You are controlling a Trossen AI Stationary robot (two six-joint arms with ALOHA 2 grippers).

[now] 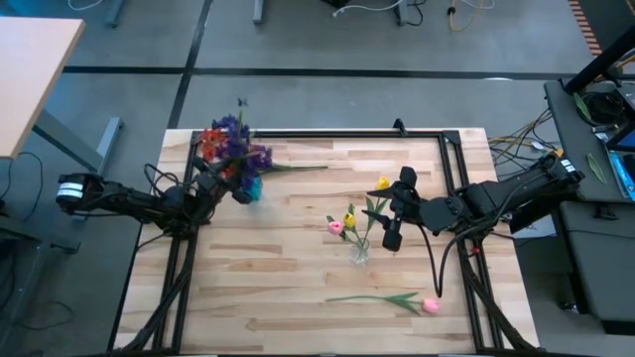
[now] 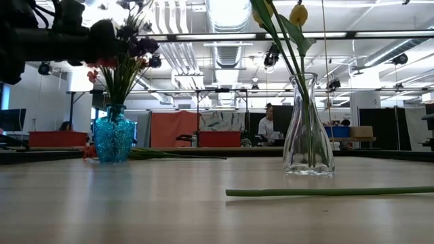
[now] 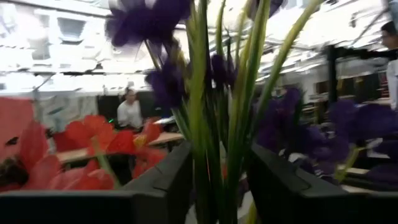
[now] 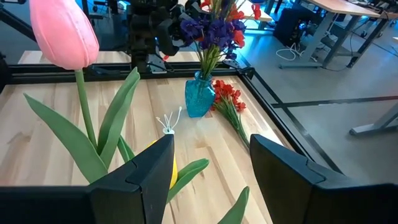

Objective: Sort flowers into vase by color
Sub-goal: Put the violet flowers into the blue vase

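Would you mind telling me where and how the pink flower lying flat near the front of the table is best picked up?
Probably mid-stem, from straight above. The pink flower lies flat, its thin stem running sideways with bare table around it. Set the fingers across the stem, clear of the leaves and the bud.

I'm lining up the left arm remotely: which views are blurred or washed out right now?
Left wrist view: the purple flowers, the stems and the room behind are soft, ceiling glare strong. Low view: the blue vase and clear vase read clearly despite bright ceiling lights. High view and right wrist view: evenly lit, sharp.
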